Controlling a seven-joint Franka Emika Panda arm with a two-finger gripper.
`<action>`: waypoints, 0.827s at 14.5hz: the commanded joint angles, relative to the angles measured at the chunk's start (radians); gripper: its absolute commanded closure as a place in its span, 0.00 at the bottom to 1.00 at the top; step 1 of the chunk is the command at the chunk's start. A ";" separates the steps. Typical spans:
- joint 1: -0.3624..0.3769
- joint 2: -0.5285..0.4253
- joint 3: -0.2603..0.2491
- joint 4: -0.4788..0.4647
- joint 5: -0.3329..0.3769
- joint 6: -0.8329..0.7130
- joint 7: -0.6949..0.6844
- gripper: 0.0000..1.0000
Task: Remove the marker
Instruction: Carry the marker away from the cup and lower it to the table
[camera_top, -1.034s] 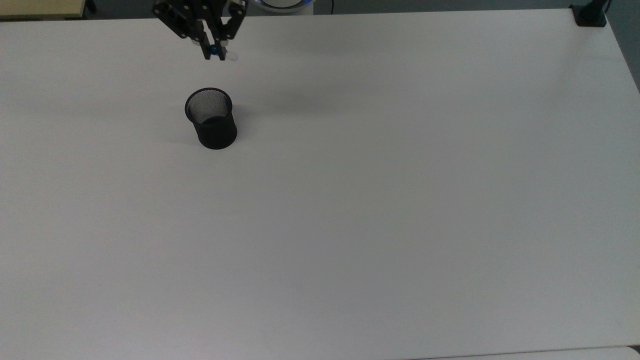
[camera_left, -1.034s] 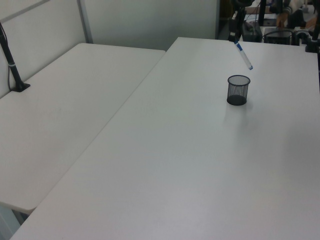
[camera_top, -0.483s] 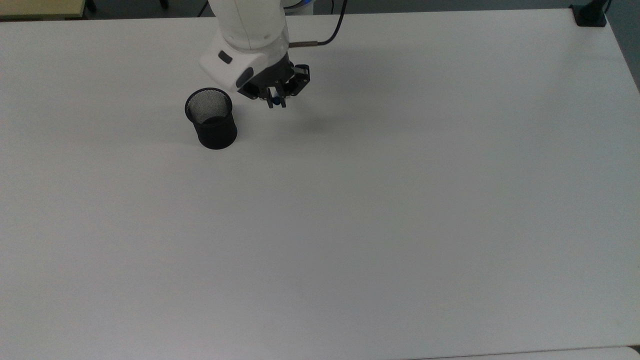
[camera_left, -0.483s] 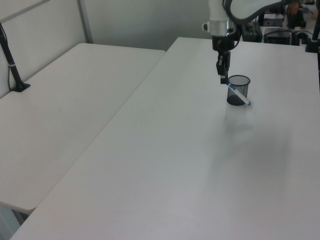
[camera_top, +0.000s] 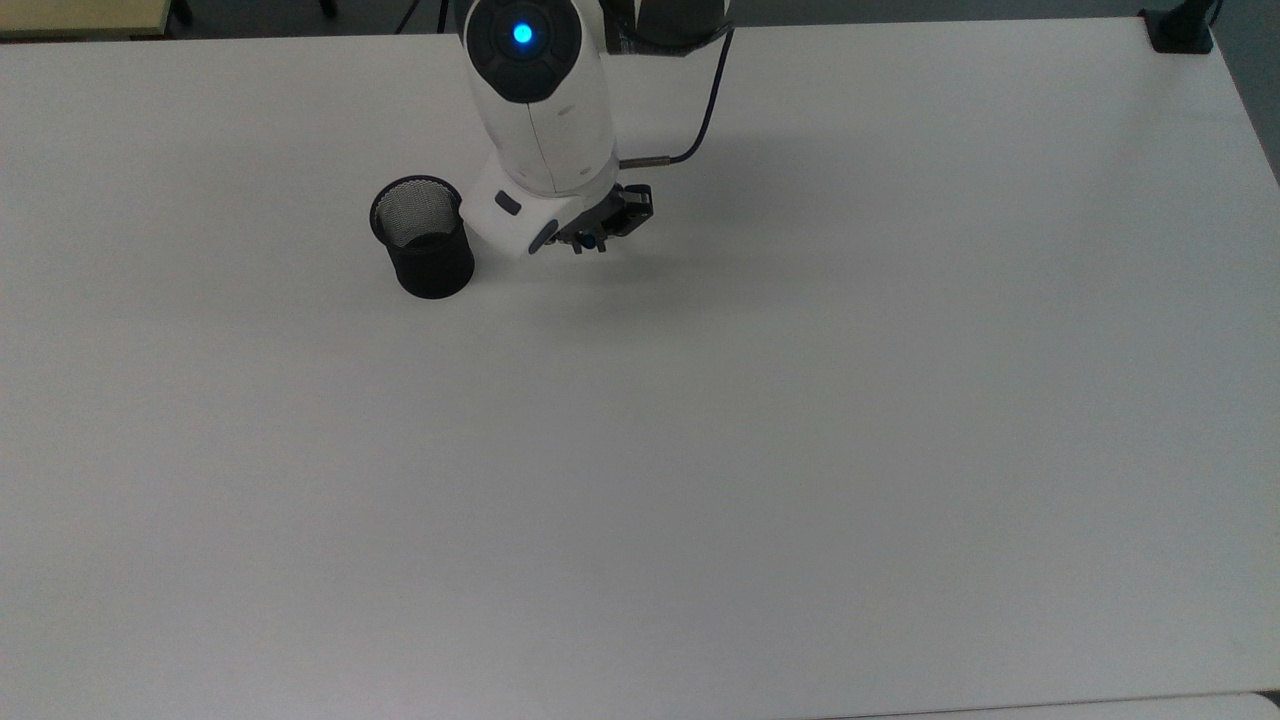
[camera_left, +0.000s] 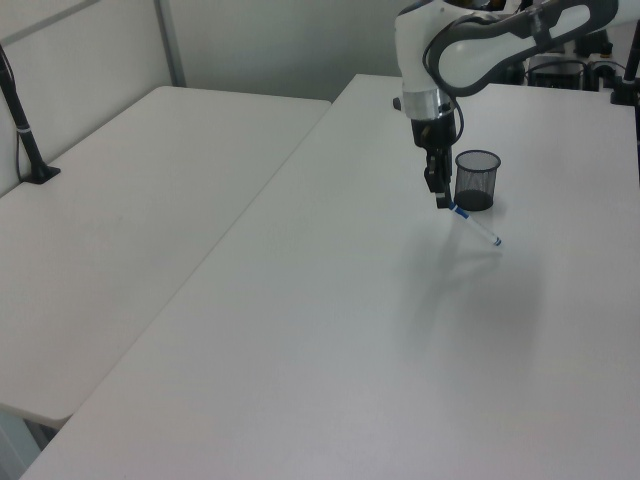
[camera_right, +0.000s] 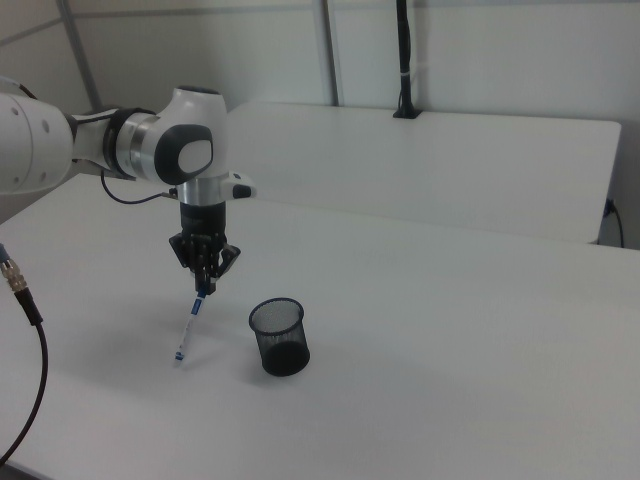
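The marker (camera_left: 475, 227) (camera_right: 190, 327) is a slim white pen with blue ends, hanging slanted from my gripper (camera_left: 440, 200) (camera_right: 203, 288), which is shut on its upper blue end. Its lower tip sits at or just above the white table (camera_top: 760, 420). In the top view the arm's wrist hides most of the marker; the gripper (camera_top: 590, 240) shows just to the right of the black mesh cup (camera_top: 424, 238) (camera_left: 477, 180) (camera_right: 279, 336). The cup stands upright, apart from the marker, with no pen in it.
A second white table (camera_left: 120, 220) (camera_right: 440, 160) adjoins this one. A black clamp post (camera_left: 25, 130) (camera_right: 404, 60) stands on it. A black cable (camera_top: 705, 110) runs from the arm. A black cable with a connector (camera_right: 25, 340) crosses the right view's left edge.
The arm has come down and shifted away from above the cup, carrying the marker. The marker's lower tip is now down beside the cup at table level.
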 joint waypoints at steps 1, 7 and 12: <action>0.007 0.041 0.027 -0.003 0.023 0.073 0.061 1.00; 0.025 0.130 0.047 -0.003 0.012 0.265 0.136 1.00; 0.041 0.142 0.047 -0.001 0.003 0.276 0.136 0.49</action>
